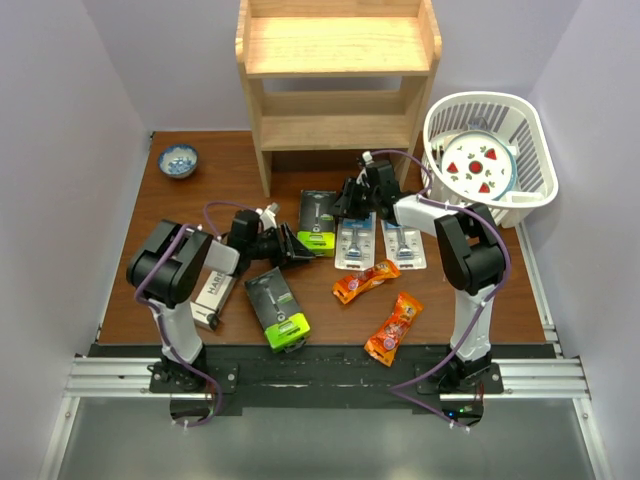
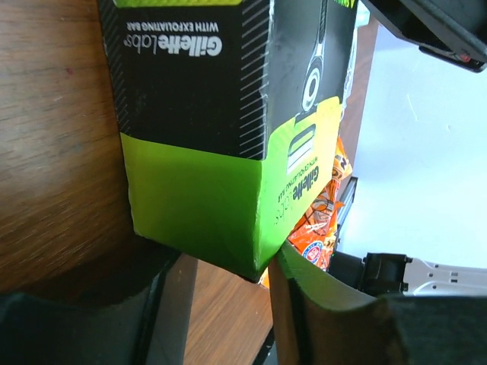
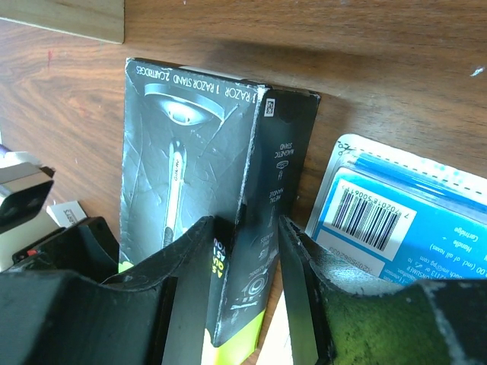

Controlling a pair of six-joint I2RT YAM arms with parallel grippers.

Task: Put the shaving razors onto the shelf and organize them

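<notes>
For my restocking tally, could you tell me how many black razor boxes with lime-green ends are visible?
2. The far box lies just before the shelf; the near box lies toward the table's front edge, beside the HARRY'S box. None seems hidden.

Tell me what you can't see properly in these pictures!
- HARRY'S box: top view, the left arm covers part of it.
- shelf: top view, cut off by the top edge.
- black box: left wrist view, cut off by the top edge.
- blister card: right wrist view, cut off by the right edge.
- left tool, right tool: unclear whether either squeezes the black box.
</notes>
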